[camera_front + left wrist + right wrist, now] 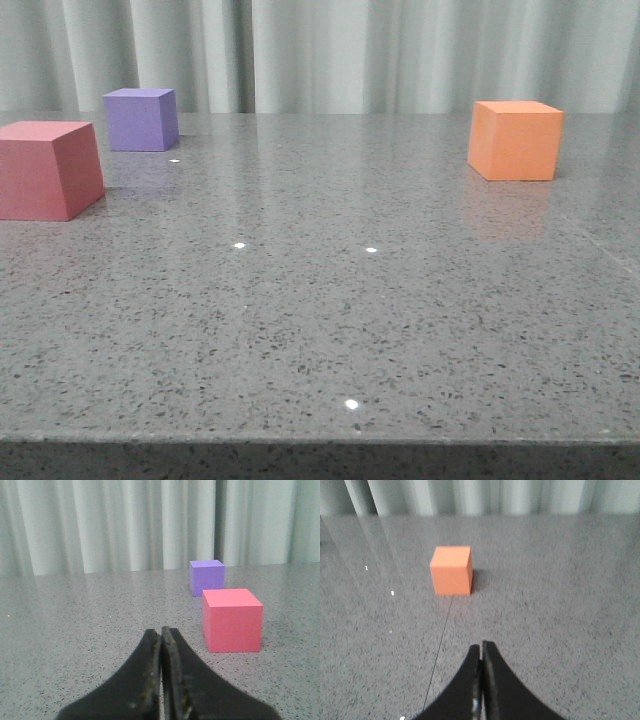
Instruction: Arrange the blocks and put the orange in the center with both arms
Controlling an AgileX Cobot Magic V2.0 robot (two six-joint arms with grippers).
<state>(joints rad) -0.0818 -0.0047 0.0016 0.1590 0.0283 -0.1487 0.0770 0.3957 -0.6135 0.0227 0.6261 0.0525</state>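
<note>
Nearest the lens in my left wrist view is my left gripper (161,635), its two black fingers pressed together with nothing between them. My right gripper (481,650) looks the same at the bottom centre of its own view — closed and empty. Neither arm shows in the front view.

Across the grey speckled tabletop (330,330) the three blocks sit apart. The orange cube (515,140) stands in the upper right of the front frame; from the right wrist it lies ahead of the fingertips, a little left of centre. The pinkish-red cube (45,168) sits at the left edge of the front frame, and the purple cube (141,119) is behind it, further up the frame and well clear of it. In the left wrist view both fall to the right of centre, the red one lower and larger.

I'd judge these cubes as light and rigid, perhaps foam or painted wood — the matte faces should give the pads decent friction, so slipping seems a small worry. The edges are sharp and the sides flat, so I'd open wide, square the fingers to two opposite vertical faces and close around mid-height. On this polished, reflective top a light cube may well skate if one finger touches first.
</note>
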